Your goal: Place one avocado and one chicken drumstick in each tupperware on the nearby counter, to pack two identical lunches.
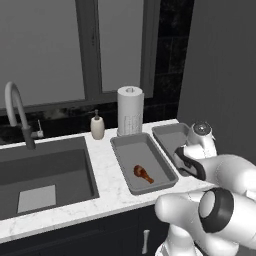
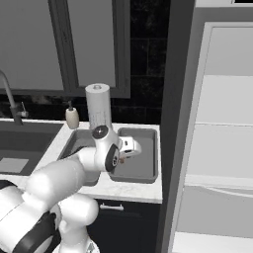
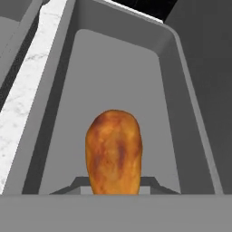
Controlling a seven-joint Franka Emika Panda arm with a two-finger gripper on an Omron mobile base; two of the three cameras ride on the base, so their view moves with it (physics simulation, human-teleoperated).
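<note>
A white marbled counter point(image 1: 107, 172) held two grey trays side by side. The left tray point(image 1: 142, 162) contained one orange-brown drumstick point(image 1: 143, 174) toward its front end. The right tray point(image 1: 172, 137) was partly hidden by the white arm point(image 1: 215, 172). Farther back stood a paper towel roll point(image 1: 130, 110) and a soap dispenser point(image 1: 97, 125); a dark sink point(image 1: 45, 175) with a curved faucet point(image 1: 17, 112) lay left.

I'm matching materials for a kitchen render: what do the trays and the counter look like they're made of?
Trays: matte grey, probably plastic; uniform colour, no shine, rounded moulded corners. Counter: white polished stone, likely marble, judging by its faint grey veining.
</note>
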